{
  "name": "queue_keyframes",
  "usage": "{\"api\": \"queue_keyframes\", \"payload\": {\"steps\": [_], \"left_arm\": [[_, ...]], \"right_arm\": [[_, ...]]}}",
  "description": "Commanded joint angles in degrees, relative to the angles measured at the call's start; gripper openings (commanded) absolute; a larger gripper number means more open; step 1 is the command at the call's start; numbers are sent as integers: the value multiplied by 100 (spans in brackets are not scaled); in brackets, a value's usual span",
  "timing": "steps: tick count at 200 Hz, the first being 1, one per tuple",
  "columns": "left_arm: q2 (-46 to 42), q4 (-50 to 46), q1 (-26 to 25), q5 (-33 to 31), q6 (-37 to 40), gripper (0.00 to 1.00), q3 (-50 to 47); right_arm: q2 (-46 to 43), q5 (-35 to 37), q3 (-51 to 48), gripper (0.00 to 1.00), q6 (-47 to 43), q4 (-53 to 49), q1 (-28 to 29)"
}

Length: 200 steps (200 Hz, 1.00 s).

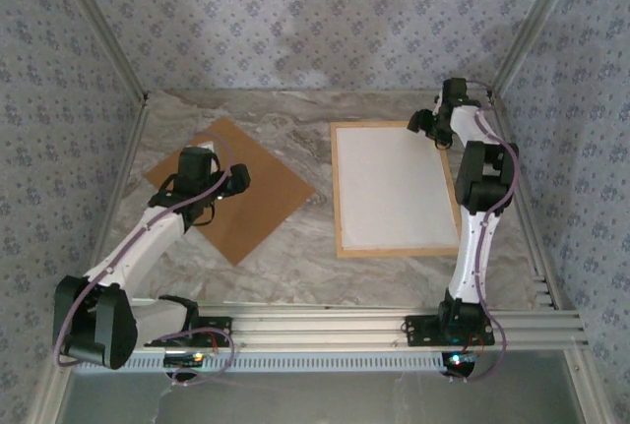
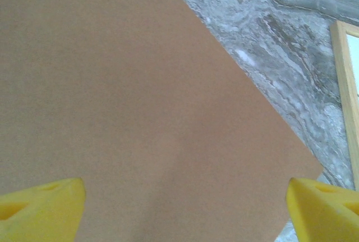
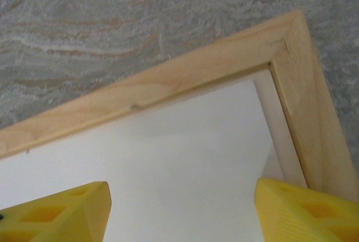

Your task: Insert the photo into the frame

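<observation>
The frame (image 1: 337, 188) of light wood lies flat on the right half of the table. A plain white sheet (image 1: 394, 188) fills its opening. No printed side shows, and I cannot tell whether this sheet is the photo lying face down. My right gripper (image 1: 439, 129) hovers open over the frame's far right corner. In the right wrist view its yellow fingertips straddle the white sheet (image 3: 185, 158) just inside the wooden corner (image 3: 168, 79), with nothing between them (image 3: 180, 192). My left gripper (image 1: 219, 188) hangs open above a brown board (image 1: 261, 203) on the left.
The brown board (image 2: 140, 85) lies turned like a diamond on the marble table (image 1: 315, 158); in the left wrist view its right corner stops short of the frame's left rail (image 2: 346, 85). Patterned walls close in the left, back and right. A metal rail (image 1: 335, 321) runs along the near edge.
</observation>
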Motion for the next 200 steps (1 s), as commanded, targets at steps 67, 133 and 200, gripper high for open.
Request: {"api": "queue_keyframes", "payload": {"steps": [67,133,200], "left_arm": [[631,405,1042,120,-575,92,-423],[624,698,1738,-120,-749,92,-891],[1214,896,1745,59,-742,92,-970]], "right_arm": [[-2012,-67,-2218,75,-508,1170,2415],[-701,111,-984,73,-421,700,3793],[218,-35,3,72,-403,-11,4175]]}}
